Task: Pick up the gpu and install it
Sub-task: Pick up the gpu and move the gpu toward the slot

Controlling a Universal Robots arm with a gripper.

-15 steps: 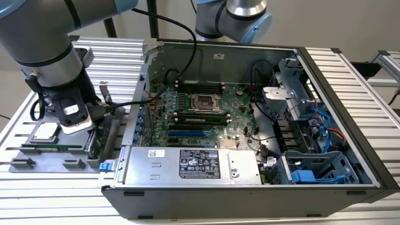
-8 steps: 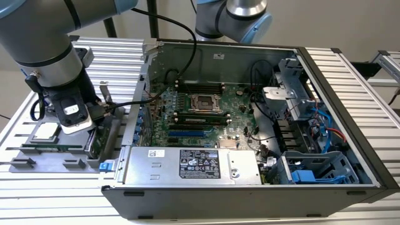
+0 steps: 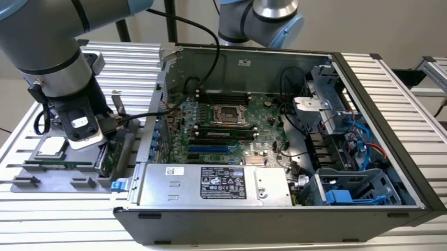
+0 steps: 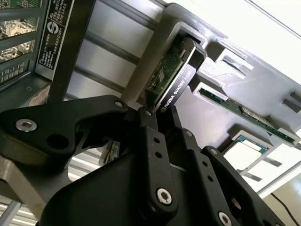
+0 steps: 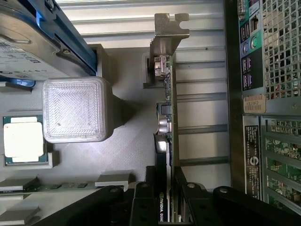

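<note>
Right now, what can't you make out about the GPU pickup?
First wrist view: the flat green-and-black gpu card stands edge-on, faces unseen; the gripper covers its near end.
Exterior view: the arm's wrist hides most of the card; the motherboard's blue slot is too small to judge.

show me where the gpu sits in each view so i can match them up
Exterior view: the gpu stands on edge in the grey tray at the exterior view's left, outside the computer case.
First wrist view: the gpu is seen edge-on, its silver bracket at the far end.
Second wrist view: the gpu shows its black edge in the tray's slot.
Shared landmark: the square processor lying in the same tray.
</note>
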